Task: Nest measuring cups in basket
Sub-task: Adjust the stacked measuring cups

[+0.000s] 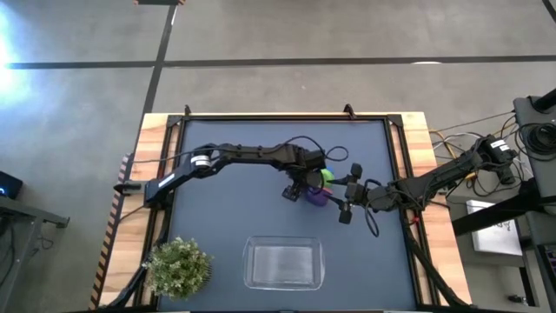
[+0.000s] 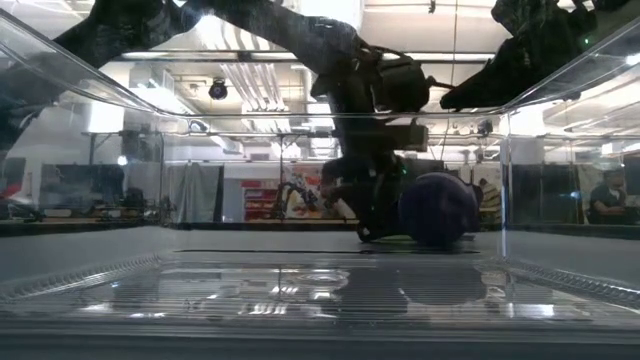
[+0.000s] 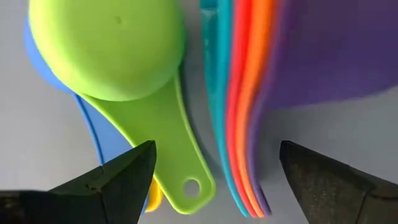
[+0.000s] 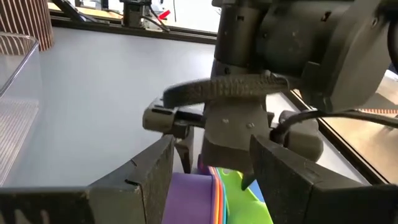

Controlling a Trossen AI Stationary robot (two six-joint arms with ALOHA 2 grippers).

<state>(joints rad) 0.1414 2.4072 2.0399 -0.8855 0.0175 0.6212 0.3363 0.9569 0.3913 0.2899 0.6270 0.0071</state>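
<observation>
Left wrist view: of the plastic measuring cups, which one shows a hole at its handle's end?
The lime-green plastic measuring cup. Its round bowl faces the camera, and its handle ends in a small hole; the others show no such hole.

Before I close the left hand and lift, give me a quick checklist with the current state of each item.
1. Left hand open over the cups: ok, fingers spread.
2. What sits between its fingers: green cup handle and the handles of the teal, red, orange and purple cup stack; not ok if you want one cup only.
3. Right hand clear of the left: not ok, it is open right beside the same cluster.
4. Basket holds no cup: ok.
5. Plant apart from the basket: ok.
6. All seven cups present: cannot tell; yellow barely shows.
</observation>
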